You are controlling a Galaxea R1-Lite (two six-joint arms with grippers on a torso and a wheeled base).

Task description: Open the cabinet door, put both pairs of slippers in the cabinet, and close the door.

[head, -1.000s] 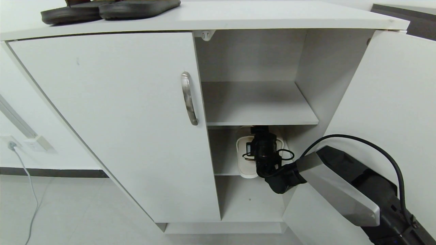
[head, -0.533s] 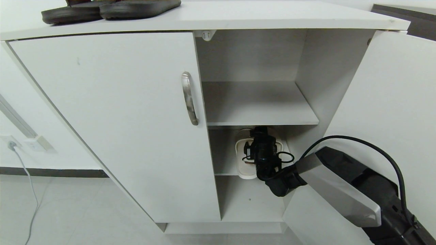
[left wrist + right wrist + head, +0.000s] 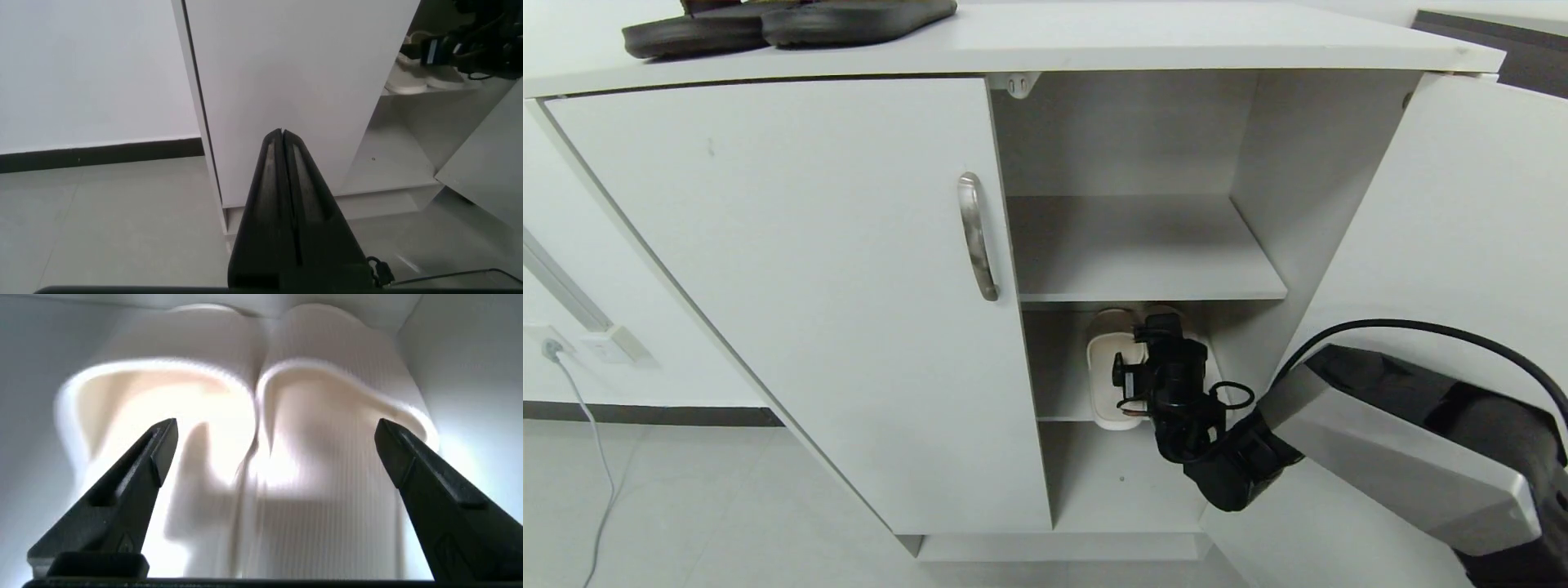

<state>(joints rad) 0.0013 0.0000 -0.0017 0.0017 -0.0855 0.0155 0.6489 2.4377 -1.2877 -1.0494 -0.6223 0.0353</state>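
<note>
Your right gripper (image 3: 274,445) is spread wide, empty, two white slippers (image 3: 204,416) touching each other just ahead of it. Your left gripper (image 3: 282,139) is pressed together. Two dark slippers (image 3: 784,23) lie well above, atop the cabinet (image 3: 1176,41).

Right gripper (image 3: 276,427), its two black fingers (image 3: 114,502) spread wide apart, one toward each outer side of a pair of cream slippers (image 3: 237,449) lying ahead of it. The slippers lie flat and side by side, their inner edges pressed together along the whole visible length, and their surfaces show fine ribbing. A pale cabinet wall (image 3: 470,359) stands just beside one slipper, and whether the fingers touch the slippers cannot be told.
</note>
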